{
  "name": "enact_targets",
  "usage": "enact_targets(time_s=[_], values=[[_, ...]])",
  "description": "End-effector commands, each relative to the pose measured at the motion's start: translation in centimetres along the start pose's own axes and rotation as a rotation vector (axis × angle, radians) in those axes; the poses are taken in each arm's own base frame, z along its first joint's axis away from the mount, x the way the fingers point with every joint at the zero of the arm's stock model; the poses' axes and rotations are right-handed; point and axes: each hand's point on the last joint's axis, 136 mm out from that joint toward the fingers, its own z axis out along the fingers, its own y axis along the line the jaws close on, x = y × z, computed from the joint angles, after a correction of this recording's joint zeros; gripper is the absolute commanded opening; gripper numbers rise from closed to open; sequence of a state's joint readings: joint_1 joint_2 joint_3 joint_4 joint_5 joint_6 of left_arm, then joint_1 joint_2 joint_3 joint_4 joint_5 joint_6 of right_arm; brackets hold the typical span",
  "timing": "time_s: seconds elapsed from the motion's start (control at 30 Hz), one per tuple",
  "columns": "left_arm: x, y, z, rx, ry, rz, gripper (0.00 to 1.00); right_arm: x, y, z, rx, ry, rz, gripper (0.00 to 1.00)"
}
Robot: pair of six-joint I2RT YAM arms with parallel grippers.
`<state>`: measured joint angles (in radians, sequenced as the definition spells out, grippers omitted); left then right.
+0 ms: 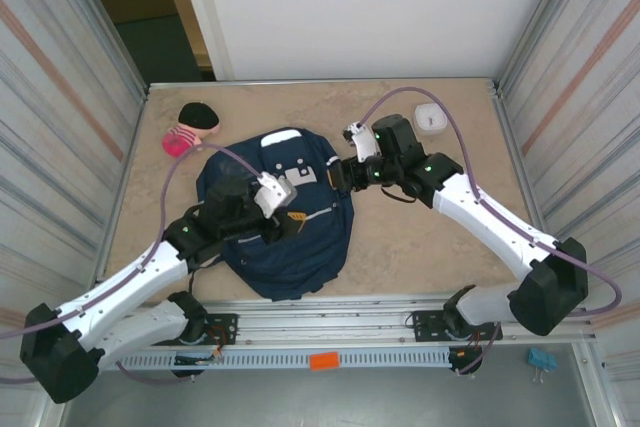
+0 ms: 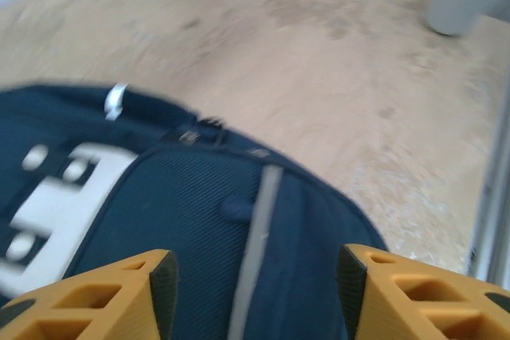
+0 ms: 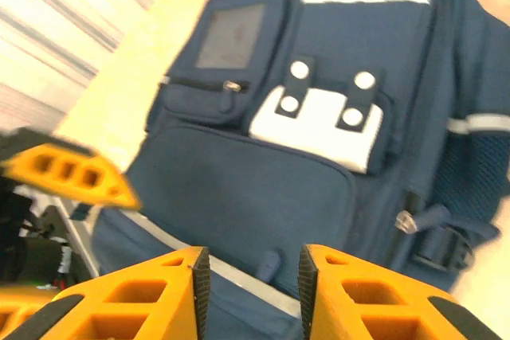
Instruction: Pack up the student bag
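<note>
On the table (image 1: 440, 237), left of centre and reaching its near edge, the student bag (image 1: 285, 247) is lying flat with its front facing up. Its white patch (image 3: 319, 125) is showing on the front pocket, and a white reflective stripe (image 2: 259, 228) is running across the lower front.

The left gripper (image 2: 255, 276) is hovering just above the bag's near half. Its orange fingers (image 2: 151, 284) are standing well apart, with nothing between them.

The right gripper (image 3: 249, 264) is hanging over the bag's right edge. Its jaws are parted more narrowly, and no fabric is pinched between them.

Near the far left corner, a pink and black soft item (image 1: 190, 127) is resting just beside the bag, apart from it. A small white container (image 1: 430, 119) is sitting near the far right corner, well apart from the bag.
</note>
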<state>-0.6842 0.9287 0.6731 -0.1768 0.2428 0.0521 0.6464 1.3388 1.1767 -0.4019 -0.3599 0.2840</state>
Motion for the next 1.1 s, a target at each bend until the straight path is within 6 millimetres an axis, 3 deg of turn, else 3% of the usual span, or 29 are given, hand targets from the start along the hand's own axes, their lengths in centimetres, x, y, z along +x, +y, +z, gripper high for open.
enact_targets(time_s=[0.0,0.07,0.13,0.3,0.43,0.5,0.57,0.63,0.73,0.9,1.0,1.07], values=[[1.6,3.5,-0.9,-0.180,0.074,-0.348,0.56,0.5,1.2,2.2,-0.037,0.024,0.067,0.32],[3.4,3.8,-0.9,-0.202,0.115,-0.428,0.56,1.8,2.0,4.0,-0.066,0.062,0.082,0.33],[6.0,4.3,-0.9,-0.246,0.168,-0.501,0.55,3.6,1.5,6.0,-0.044,0.101,0.133,0.36],[13.0,5.3,-1.1,-0.335,0.282,-0.682,0.53,11.0,-3.8,9.8,0.112,0.185,0.282,0.39],[18.8,5.5,-1.1,-0.389,0.391,-0.784,0.47,17.2,-6.3,12.2,0.186,0.280,0.366,0.37],[20.6,5.4,-1.2,-0.411,0.438,-0.808,0.45,19.5,-7.1,12.7,0.240,0.317,0.373,0.36],[20.9,5.5,-1.0,-0.419,0.447,-0.822,0.46,20.2,-7.5,12.8,0.271,0.327,0.370,0.36],[20.6,5.8,-1.0,-0.429,0.446,-0.820,0.46,19.6,-7.3,12.5,0.269,0.318,0.361,0.37],[18.2,6.4,-1.1,-0.437,0.394,-0.819,0.48,16.2,-6.2,11.1,0.266,0.270,0.292,0.42],[11.2,9.4,-3.4,-0.488,0.194,-0.949,0.61,6.1,-4.1,7.1,0.267,0.053,0.163,0.47],[8.7,11.7,-4.4,-0.466,0.098,-1.065,0.62,0.8,-3.7,6.4,0.195,-0.077,0.170,0.47],[8.0,13.0,-4.5,-0.434,0.072,-1.113,0.62,-1.3,-4.0,6.9,0.158,-0.114,0.191,0.46]])
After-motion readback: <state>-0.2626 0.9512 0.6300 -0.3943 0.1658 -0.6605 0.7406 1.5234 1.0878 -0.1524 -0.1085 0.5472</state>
